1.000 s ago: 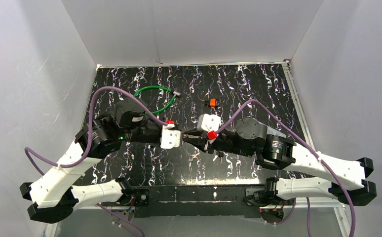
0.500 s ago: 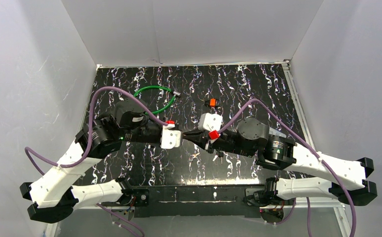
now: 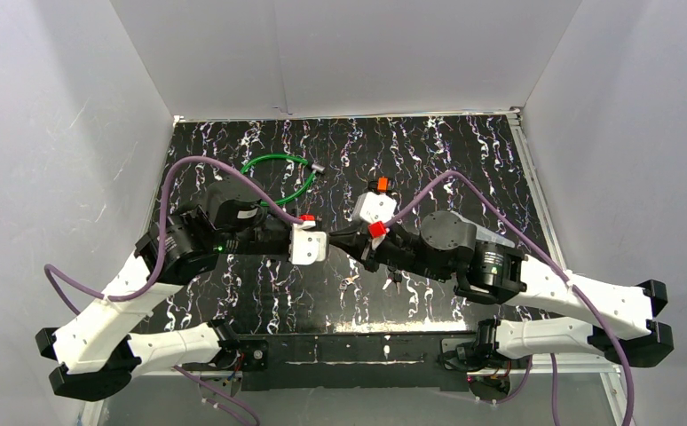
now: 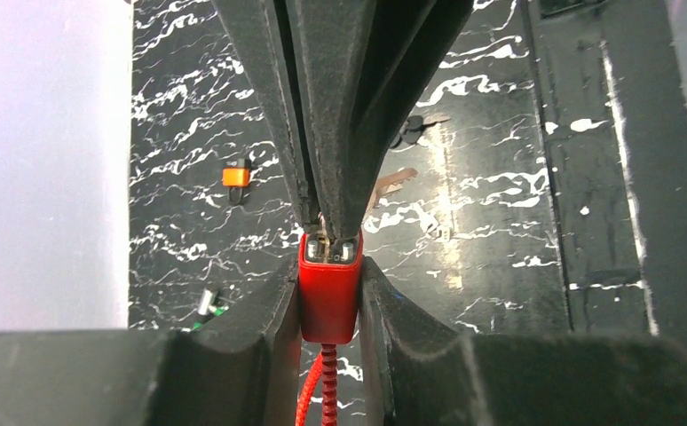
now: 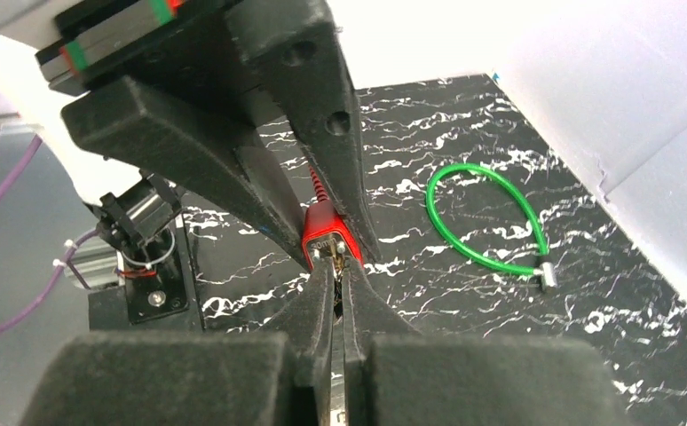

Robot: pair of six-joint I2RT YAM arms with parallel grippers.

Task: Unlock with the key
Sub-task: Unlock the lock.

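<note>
My left gripper [image 4: 329, 282] is shut on a red padlock [image 4: 329, 302] whose red cable hangs below it. The lock's silver keyhole face points at my right gripper [image 5: 337, 272]. The right gripper is shut on a flat silver key [image 5: 336, 355], and its tips press against the keyhole face of the lock [image 5: 322, 234]. The key's tip is hidden between the fingers and the lock. In the top view the two grippers meet tip to tip above the mat's middle, left [image 3: 326, 240] and right [image 3: 340, 241].
A green cable loop [image 3: 278, 173] lies at the far left of the black marbled mat [image 3: 464, 151]. A small orange lock [image 3: 382, 184] lies behind the right wrist. Loose keys [image 3: 394, 282] and a small metal piece [image 3: 349, 282] lie under the right arm. White walls enclose three sides.
The right wrist has shifted slightly toward the far side and turned, with its tips still at the lock. The left arm has not moved.
</note>
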